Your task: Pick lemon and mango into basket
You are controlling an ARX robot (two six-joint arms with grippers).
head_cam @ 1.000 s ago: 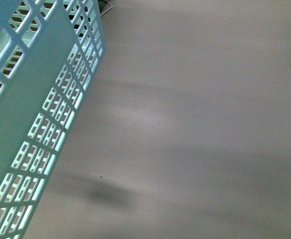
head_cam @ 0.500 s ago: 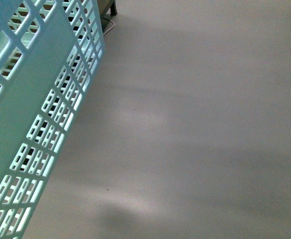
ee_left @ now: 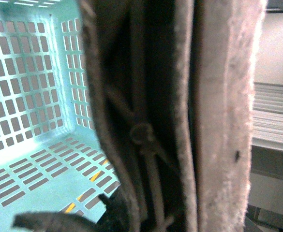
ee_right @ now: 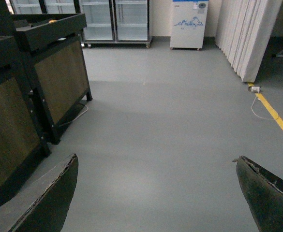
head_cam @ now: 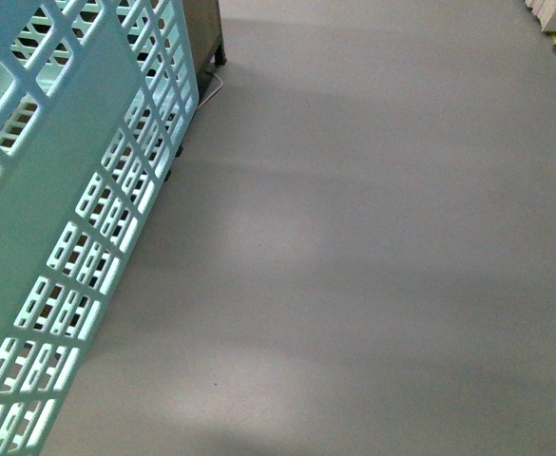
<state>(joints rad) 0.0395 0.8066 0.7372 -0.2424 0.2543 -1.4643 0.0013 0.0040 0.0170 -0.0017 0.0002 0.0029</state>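
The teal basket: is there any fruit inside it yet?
No fruit shows on the visible part of the basket floor. The brown handle close to the camera hides the rest.

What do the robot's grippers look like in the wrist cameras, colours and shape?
Right gripper: two broad, near-black fingers with pale, frayed-looking edges. Of the left one, only a dark curved fingertip shows. No cables or markings are visible on either.

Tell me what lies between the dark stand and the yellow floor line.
Right wrist view: bare grey floor from the dark stand across to the yellow line, except a thin cable at the stand's foot and a white cable beside that line.
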